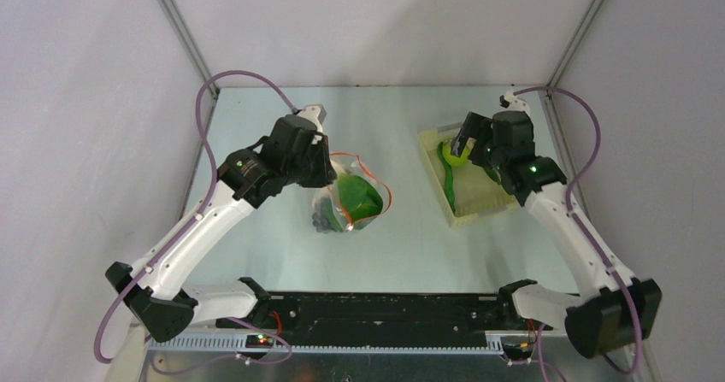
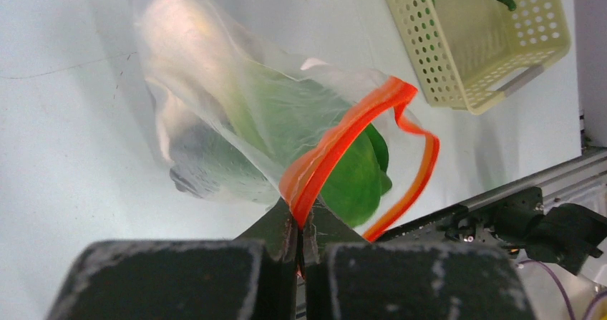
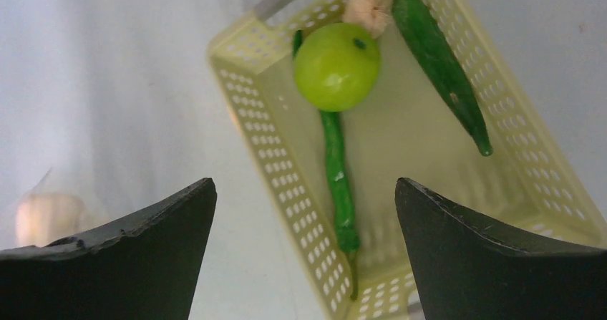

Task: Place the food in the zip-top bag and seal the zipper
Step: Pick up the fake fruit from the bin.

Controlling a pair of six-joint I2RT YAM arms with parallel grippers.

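Roughly halfway: the left tool (image 2: 300, 238) is pinching the zipper (image 2: 336, 144) of the part-filled zip-top bag (image 2: 215, 91) left of the basket (image 3: 250, 105); the right tool (image 3: 304, 184) is hovering spread above the green apple (image 3: 336, 66) and long green pepper (image 3: 338, 184) inside it.

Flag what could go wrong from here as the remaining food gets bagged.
1. The left gripper is shut on one short stretch of the orange-red zipper strip of the clear, leaf-filled plastic bag; the strip might slip out.
2. The round green apple lies across the slim green pepper in the pale yellow perforated basket; the open right gripper could roll it or drag the pepper.
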